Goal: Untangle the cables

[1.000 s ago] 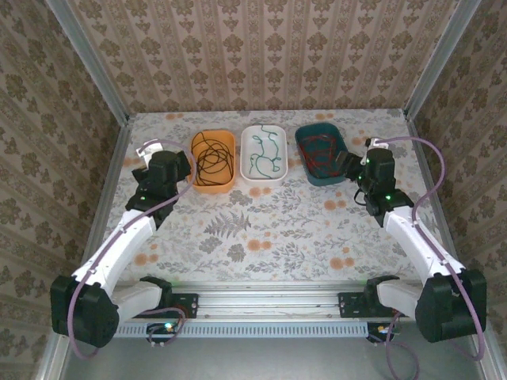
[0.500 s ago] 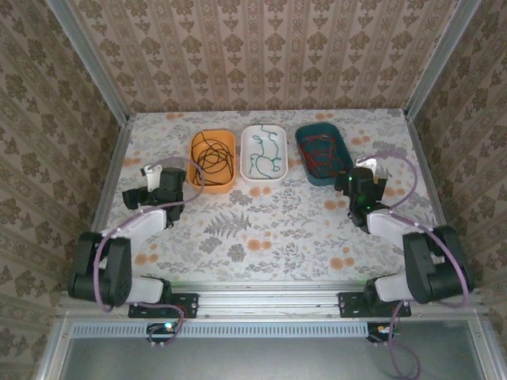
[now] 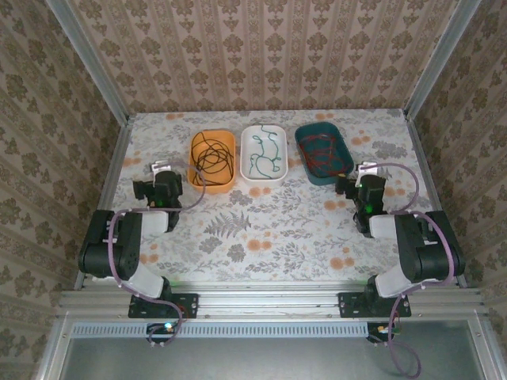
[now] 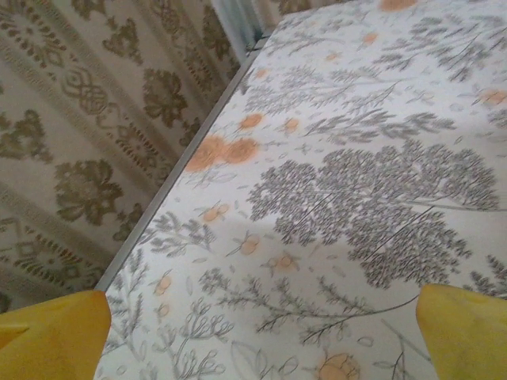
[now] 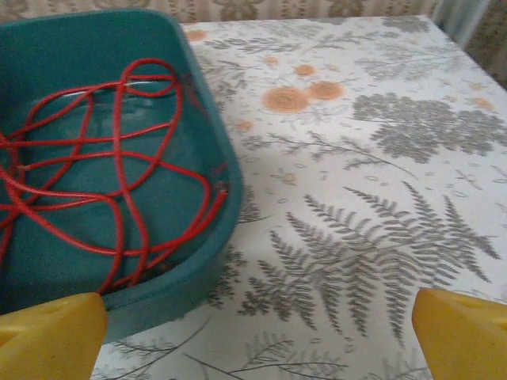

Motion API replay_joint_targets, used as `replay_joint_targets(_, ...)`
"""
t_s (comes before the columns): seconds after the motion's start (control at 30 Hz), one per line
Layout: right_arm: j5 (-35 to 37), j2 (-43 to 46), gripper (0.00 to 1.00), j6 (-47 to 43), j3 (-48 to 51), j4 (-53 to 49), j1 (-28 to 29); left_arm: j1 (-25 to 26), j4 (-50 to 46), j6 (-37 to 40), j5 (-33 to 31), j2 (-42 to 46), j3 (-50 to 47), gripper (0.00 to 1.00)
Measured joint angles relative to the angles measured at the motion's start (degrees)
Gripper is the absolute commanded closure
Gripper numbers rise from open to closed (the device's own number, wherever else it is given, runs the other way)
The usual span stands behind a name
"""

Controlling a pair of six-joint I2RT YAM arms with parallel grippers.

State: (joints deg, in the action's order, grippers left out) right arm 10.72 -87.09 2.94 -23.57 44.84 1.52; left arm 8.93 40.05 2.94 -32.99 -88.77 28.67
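Left tool (image 4: 257, 336) and right tool (image 5: 257, 332) gape wide, holding nothing.
Three trays line the far edge of the surface (image 3: 269, 229). The black cable (image 3: 212, 158) is in the orange tray (image 3: 195, 142), the green cable (image 3: 265, 158) in the white tray (image 3: 247, 134), and the red cable (image 5: 119, 158) in the teal tray (image 5: 214, 229). With each cable apart, the untangling looks finished. The arms sit folded by the side edges, probably parked clear. The right tool is just beside the teal tray's near corner, and the surface's middle and near edge give open room.

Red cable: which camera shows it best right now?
Right wrist: the red cable lies close up in the teal bin, loops distinct. Top external shows it small, in the rightmost bin. Left wrist faces the floral tabletop.
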Motion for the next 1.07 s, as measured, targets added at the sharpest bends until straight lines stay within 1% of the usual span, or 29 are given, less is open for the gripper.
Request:
replay_joint_targets(0.17, -2.69, -0.02, 0.00, -0.02, 0.02, 1.55, 0.00, -3.93, 2.49, -0.09, 9.22, 0.31, -1.62, 0.00)
replay_joint_targets(0.27, -3.45, -0.02, 0.00, -0.02, 0.02, 1.75, 0.00, -5.42, 8.04, -0.13, 14.45, 0.20, -5.33, 0.00)
replay_joint_targets(0.4, -3.78, -0.02, 0.00, -0.02, 0.02, 1.75, 0.00, -6.40, 10.84, -0.37, 18.10, -0.37, -7.91, 0.00)
replay_joint_targets(0.67, -3.93, -0.02, 0.00, 0.00, 0.02, 1.75, 0.00, -6.47, 13.88, -0.57, 20.37, -0.44, -7.91, 0.00)
replay_joint_targets(1.07, -5.68, -0.04, 0.00, -0.02, 0.02, 1.73, -0.63, -6.45, 14.47, -0.55, 20.83, -0.44, -7.91, 0.00)
